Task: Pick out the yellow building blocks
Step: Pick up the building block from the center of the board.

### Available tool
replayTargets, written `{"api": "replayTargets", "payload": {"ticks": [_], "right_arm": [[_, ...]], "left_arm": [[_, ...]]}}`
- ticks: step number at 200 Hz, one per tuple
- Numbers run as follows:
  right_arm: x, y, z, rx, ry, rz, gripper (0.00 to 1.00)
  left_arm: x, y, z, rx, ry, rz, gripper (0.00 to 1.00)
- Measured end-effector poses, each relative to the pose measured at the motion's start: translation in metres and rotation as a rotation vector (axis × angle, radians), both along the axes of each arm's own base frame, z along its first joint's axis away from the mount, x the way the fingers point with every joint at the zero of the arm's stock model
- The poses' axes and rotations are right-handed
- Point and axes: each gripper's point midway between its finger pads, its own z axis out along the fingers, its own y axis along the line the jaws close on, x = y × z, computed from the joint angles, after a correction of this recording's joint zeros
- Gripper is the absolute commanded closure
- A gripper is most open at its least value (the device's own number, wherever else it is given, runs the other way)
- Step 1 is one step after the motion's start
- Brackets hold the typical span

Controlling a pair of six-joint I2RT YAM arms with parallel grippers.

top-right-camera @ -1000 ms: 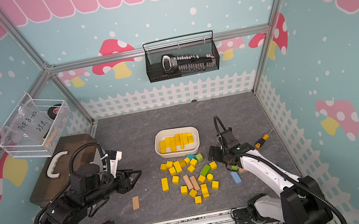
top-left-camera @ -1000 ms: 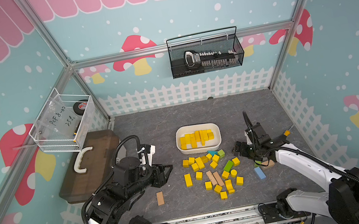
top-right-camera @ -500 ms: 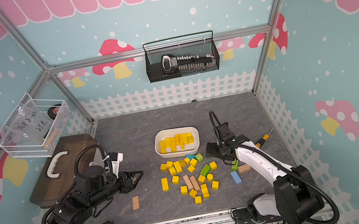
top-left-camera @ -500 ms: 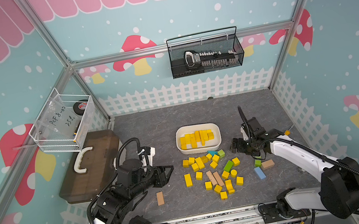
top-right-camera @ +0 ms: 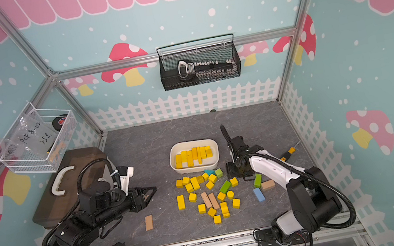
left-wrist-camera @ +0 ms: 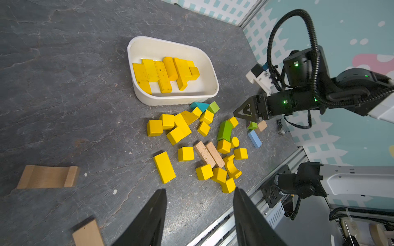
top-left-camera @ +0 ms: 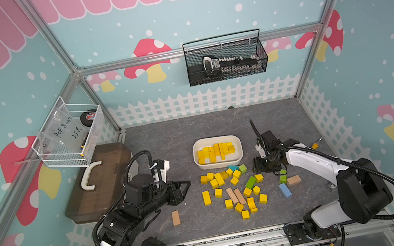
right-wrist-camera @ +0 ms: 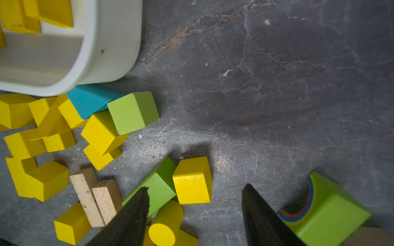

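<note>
Some yellow building blocks (top-left-camera: 219,178) are scattered on the grey tabletop (top-left-camera: 178,132) just in front of a white tub (top-left-camera: 219,164), and others are laid inside that tub. The scatter is mixed with green blocks (top-left-camera: 250,182), a teal block (top-left-camera: 232,168) against the tub wall, and two tan bars (top-left-camera: 236,196) lying side by side. A light blue block (top-left-camera: 285,190) is set apart to the right, and two tan blocks lie well to the left. The left tool (left-wrist-camera: 199,191) is held over the tabletop to the left of the scatter, near a brown case (top-left-camera: 100,184). Its jaws are parted partway and nothing is held between them. The right tool (right-wrist-camera: 195,187) is lowered at the right edge of the scatter, with its fingers apart and nothing gripped. In the right wrist view a yellow cube (right-wrist-camera: 193,181) is seen just ahead of the gap between the fingers, touching a green bar (right-wrist-camera: 157,187). A green arch block (right-wrist-camera: 328,208) lies beside the other finger. The fingers do not touch the tabletop.
</note>
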Motion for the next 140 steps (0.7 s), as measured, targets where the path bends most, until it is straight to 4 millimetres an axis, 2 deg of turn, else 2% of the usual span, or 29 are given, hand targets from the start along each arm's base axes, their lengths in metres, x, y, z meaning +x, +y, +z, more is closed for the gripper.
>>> {"api": "replayTargets", "payload": {"ticks": [23,140], "right_arm": [[-0.002,0.000,-0.008,-0.019,0.022,0.014,0.50],[-0.008,0.003,-0.027,-0.032,0.034,0.025,0.53]], "left_arm": [[0.000,0.000,0.002,-0.004,-0.007,-0.001,0.47],[0.012,0.006,-0.004,-0.036,0.031,0.035,0.49]]}}
